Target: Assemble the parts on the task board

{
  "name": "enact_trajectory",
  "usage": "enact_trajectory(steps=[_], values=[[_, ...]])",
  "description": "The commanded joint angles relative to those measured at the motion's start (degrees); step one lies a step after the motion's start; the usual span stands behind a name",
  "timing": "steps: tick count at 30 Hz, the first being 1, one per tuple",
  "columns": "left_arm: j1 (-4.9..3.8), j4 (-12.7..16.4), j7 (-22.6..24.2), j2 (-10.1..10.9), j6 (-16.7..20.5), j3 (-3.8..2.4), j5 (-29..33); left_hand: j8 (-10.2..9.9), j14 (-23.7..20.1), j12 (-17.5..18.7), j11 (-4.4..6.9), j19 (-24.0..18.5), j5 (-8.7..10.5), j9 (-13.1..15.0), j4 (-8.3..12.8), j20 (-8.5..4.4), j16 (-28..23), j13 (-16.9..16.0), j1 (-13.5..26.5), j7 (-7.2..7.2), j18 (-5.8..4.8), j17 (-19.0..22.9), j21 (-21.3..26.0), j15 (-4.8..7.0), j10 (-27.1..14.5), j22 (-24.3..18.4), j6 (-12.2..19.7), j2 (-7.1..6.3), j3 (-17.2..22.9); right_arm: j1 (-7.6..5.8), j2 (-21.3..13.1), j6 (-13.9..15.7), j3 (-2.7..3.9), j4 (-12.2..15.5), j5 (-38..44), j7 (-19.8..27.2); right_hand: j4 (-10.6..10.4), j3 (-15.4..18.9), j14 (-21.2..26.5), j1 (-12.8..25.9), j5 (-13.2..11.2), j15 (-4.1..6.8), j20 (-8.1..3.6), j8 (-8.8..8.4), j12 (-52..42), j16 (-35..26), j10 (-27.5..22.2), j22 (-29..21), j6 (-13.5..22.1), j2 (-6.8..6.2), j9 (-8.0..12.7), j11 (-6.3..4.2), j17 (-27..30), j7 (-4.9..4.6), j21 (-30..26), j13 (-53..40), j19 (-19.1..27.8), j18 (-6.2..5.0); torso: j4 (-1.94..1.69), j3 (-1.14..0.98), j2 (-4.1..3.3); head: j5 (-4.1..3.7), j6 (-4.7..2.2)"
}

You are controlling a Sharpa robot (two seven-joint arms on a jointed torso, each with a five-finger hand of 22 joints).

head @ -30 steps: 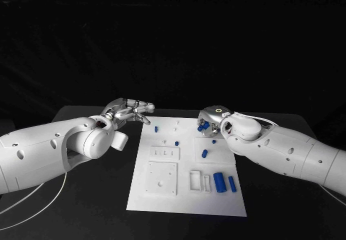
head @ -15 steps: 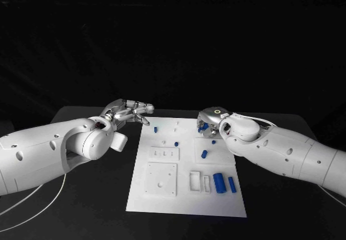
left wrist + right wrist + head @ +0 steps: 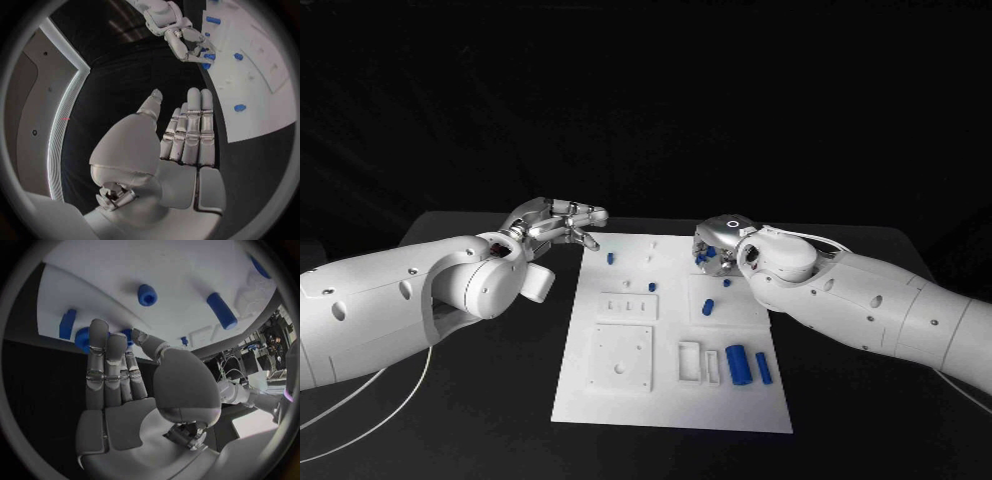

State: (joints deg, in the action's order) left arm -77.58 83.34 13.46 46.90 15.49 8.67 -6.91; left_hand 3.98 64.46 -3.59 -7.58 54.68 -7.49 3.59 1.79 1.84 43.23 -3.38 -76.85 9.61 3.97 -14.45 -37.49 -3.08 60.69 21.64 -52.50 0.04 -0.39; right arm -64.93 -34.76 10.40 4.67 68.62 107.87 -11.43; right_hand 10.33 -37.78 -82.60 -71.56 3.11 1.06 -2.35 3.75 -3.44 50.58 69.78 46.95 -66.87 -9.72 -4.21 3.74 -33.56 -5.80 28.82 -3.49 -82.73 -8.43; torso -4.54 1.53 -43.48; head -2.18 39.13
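The left hand (image 3: 564, 222) holds still, off the task board (image 3: 678, 395)'s far left edge. The right hand (image 3: 718, 245) edges marginally farther over the board's far right part.

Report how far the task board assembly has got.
Partly done, it seems: small blue pegs stand in the task board. The right hand reaches at blue parts on the far edge; the left hand holds nothing. Two blue bars lie loose.
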Motion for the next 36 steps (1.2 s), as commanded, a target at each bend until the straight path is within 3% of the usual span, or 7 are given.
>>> enact_trajectory(steps=[1, 6, 12, 18, 26, 28, 36], values=[[-0.11, 0.1, 0.5, -0.2, -0.9, -0.05, 0.3, 0.0, 0.2, 0.0, 0.11, 0.4, 0.18, 0.1, 0.0, 0.07, 0.1, 0.0, -0.1, -0.01, 0.78, 0.1, -0.3, 0.14, -0.4, -0.1, 0.2, -0.40, 0.2, 0.28, -0.1, -2.0, -0.12, 0.0, 0.2, -0.4, 0.6, -0.3, 0.1, -0.3, -0.1, 0.39, -0.51, -0.10, 0.1, 0.1, 0.3, 0.4, -0.4, 0.24, -0.1, -0.02, 0.1, -0.13, -0.2, 0.0, 0.0, 0.85, -0.03, -0.01, 0.00, 0.06, 0.03], [-0.10, 0.1, 0.5, -0.1, -0.9, -0.05, 0.3, 0.0, 0.2, 0.0, 0.11, 0.4, 0.18, 0.1, 0.0, 0.07, 0.1, 0.0, -0.1, -0.01, 0.78, 0.1, -0.3, 0.14, -0.4, -0.1, 0.2, -0.40, 0.2, 0.33, -0.2, -1.5, -0.13, 0.1, 0.6, -1.0, 1.3, -1.3, 0.1, -0.8, 0.1, 0.46, -0.56, -0.07, 0.1, 0.2, 0.6, 1.2, -0.6, 0.48, -0.2, -0.06, 0.1, -0.15, -0.2, 0.0, 0.1, 0.72, -0.01, -0.03, -0.07, 0.18, 0.15], [-0.10, 0.0, 0.5, -0.1, -0.9, -0.05, 0.3, 0.0, 0.2, 0.0, 0.11, 0.4, 0.18, 0.1, 0.0, 0.07, 0.1, 0.0, -0.1, -0.01, 0.78, 0.1, -0.3, 0.14, -0.4, -0.1, 0.2, -0.40, 0.2, 0.36, -0.4, 1.6, -0.14, 0.6, 1.5, -2.2, 2.3, -2.5, 0.1, -1.5, -0.1, 1.07, -1.12, 0.02, 0.1, 0.4, 3.8, 3.4, -2.9, 1.36, -1.1, -0.95, 0.0, 0.44, 0.8, -0.1, 0.3, 0.97, 0.09, -0.01, -0.06, 0.23, 0.03], [-0.10, -0.1, 0.6, -0.2, -0.9, -0.05, 0.3, 0.0, 0.2, 0.0, 0.11, 0.4, 0.18, 0.1, 0.0, 0.07, 0.1, 0.0, -0.1, -0.01, 0.78, 0.1, -0.3, 0.14, -0.4, -0.1, 0.2, -0.40, 0.2, 0.36, -0.7, 2.8, -0.13, 1.4, 1.7, -2.6, 2.9, -2.8, 0.2, -1.5, 0.3, 1.46, -1.56, -0.05, 0.1, 0.7, 5.2, 5.3, -4.0, 1.59, -2.0, -1.35, -0.1, 0.76, 1.4, -0.1, 0.9, 1.12, 0.01, -0.01, -0.09, 0.23, -0.06], [-0.10, -0.6, 0.8, -0.3, -0.6, -0.04, 0.4, 0.1, 0.2, 0.0, 0.19, 0.3, 0.11, 0.1, 0.2, 0.06, 0.1, 0.0, -0.1, -0.08, 0.80, 0.2, -0.5, 0.19, -0.3, -0.1, -0.2, -0.25, 0.1, -0.12, -0.9, 2.7, -0.10, 3.2, 1.8, -3.4, 2.9, -2.3, 0.2, -1.2, 0.0, 1.51, -1.60, -0.08, 0.1, 0.9, 5.3, 7.0, -4.0, 1.83, -2.6, -1.45, -0.1, 0.82, 1.2, -0.1, 1.2, 1.22, 0.06, 0.03, -0.06, 0.14, -0.62], [-0.10, -0.6, 0.9, -0.3, -0.6, -0.04, 0.4, 0.1, 0.2, 0.0, 0.19, 0.3, 0.11, 0.1, 0.2, 0.06, 0.1, 0.0, -0.1, -0.08, 0.80, 0.2, -0.5, 0.19, -0.3, -0.1, -0.2, -0.25, 0.1, -0.40, -0.9, 2.8, -0.06, 3.6, 1.8, -3.7, 2.9, -2.2, 0.2, -1.3, -0.1, 1.50, -1.62, -0.08, 0.1, 0.9, 5.3, 7.4, -4.0, 1.82, -2.7, -1.44, -0.1, 0.81, 1.0, -0.1, 1.1, 1.23, 0.05, 0.08, -0.08, -0.08, -1.25], [-0.10, -0.8, 1.0, -0.5, -0.7, -0.04, 0.4, 0.0, 0.3, 0.0, 0.24, 0.3, 0.09, 0.1, 0.3, 0.02, 0.1, 0.0, -0.1, -0.11, 0.77, 0.2, -0.5, 0.24, -0.1, -0.1, -0.3, -0.20, 0.0, -1.26, -0.1, 4.0, 0.28, 4.2, 2.1, -4.5, 2.7, -2.5, 0.2, -1.2, -0.1, 1.50, -1.62, -0.09, 0.1, 0.9, 5.3, 8.1, -3.9, 1.65, -2.8, -1.44, -0.1, 0.80, 0.5, -0.1, 1.0, 1.22, -0.05, 0.06, -0.23, -0.05, -1.61]])
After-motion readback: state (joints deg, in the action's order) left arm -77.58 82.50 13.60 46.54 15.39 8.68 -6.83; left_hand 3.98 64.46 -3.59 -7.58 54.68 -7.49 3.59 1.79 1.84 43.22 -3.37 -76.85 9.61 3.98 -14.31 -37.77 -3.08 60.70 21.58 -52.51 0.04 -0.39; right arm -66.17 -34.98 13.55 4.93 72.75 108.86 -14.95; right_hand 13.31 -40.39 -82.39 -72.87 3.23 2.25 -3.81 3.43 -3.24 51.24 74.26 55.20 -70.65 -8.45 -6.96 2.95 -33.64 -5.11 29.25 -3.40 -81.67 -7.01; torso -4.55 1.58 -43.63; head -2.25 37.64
